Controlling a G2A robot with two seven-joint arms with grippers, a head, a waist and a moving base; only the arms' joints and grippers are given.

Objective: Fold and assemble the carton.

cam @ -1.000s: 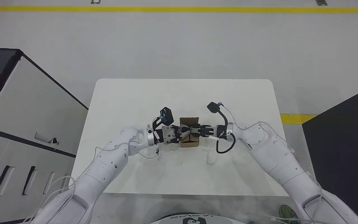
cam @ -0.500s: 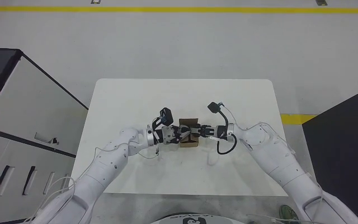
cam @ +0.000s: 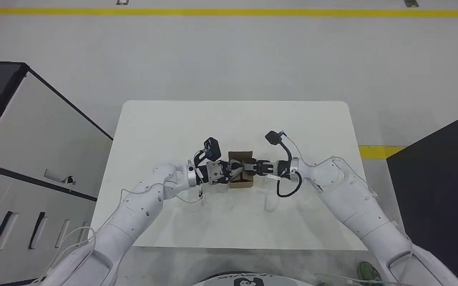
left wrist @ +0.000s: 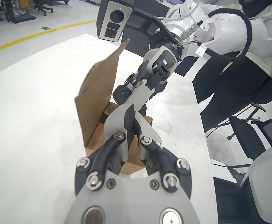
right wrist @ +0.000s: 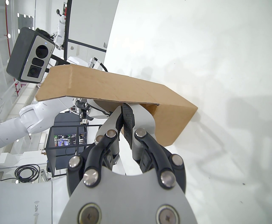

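A small brown cardboard carton (cam: 242, 155) sits at the centre of the top view on the white table (cam: 164, 129), half-formed, with one tall flap standing. The left gripper (left wrist: 130, 112) and right gripper (right wrist: 125, 112) meet at it, both clenched; whether they pinch cardboard is unclear.

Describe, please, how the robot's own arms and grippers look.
The left arm and right arm are smooth white rounded shells; a black cable loops along the right wrist. The left gripper and right gripper have grey metal bodies, black linkages, silver screws and silver fingers with textured black pads.
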